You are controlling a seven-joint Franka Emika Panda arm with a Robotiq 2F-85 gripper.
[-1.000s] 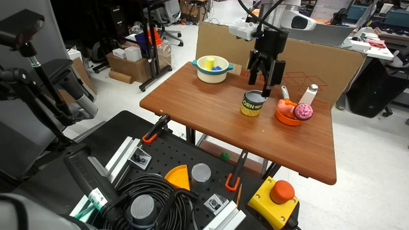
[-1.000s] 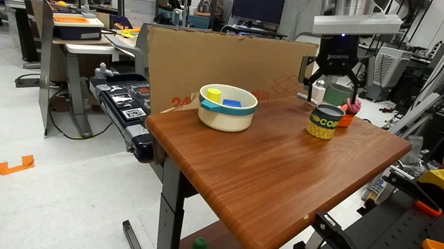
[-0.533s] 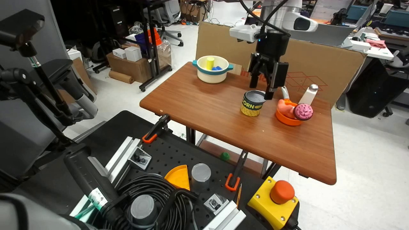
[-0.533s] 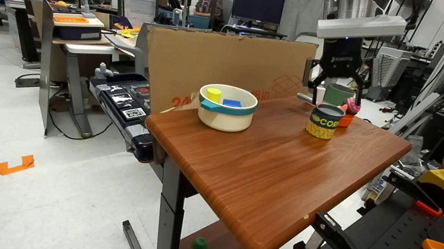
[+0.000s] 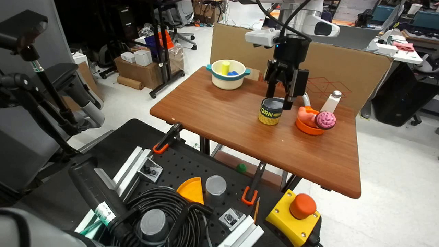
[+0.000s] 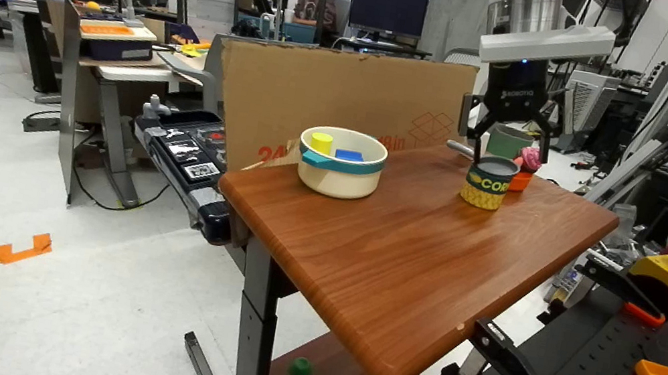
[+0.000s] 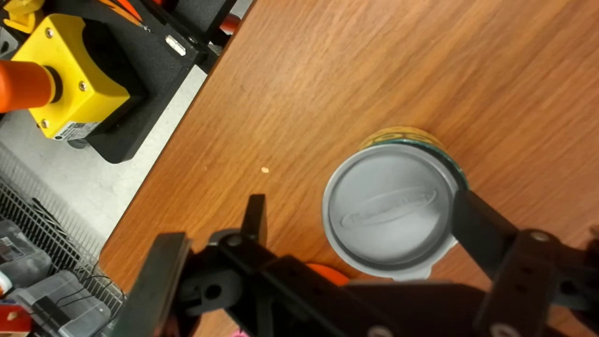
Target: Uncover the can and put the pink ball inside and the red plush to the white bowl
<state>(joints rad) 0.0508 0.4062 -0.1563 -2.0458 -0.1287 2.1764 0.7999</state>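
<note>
Claw (image 7: 358, 202) spread wide, nothing held, above the corn can (image 5: 269, 118), which stands upright just below it, grey lid (image 7: 390, 210) on. Lid lies nearer one finger (image 7: 482, 231); whether that finger touches the rim or merely overlaps it in the wrist view, can't say. Lid reads as thin, light, slightly springy plastic, smooth enough to slip; I'd take it by the small tab (image 7: 416, 274) on the side toward the claw's body, or pinch across the rim and ease up. Can likely light too, so a snug lid may drag it along. Just beside the claw, the orange bowl (image 5: 308, 130) bears the pink ball (image 5: 325, 120) and a salmon-toned toy, likely the red plush (image 5: 306, 117), probably soft, squeezable. White bowl (image 5: 226, 83) well apart from the claw, toward the far end of the tabletop (image 5: 219, 106), which is wood-grained, apparently hard and smooth. In both exterior views a cardboard sheet (image 6: 350, 92) stands up beyond the claw; a black pegboard cart (image 5: 175, 166) faces it across the tabletop. Cluttered lab around, a seated person (image 6: 310, 7) far behind the claw in an exterior view.
</note>
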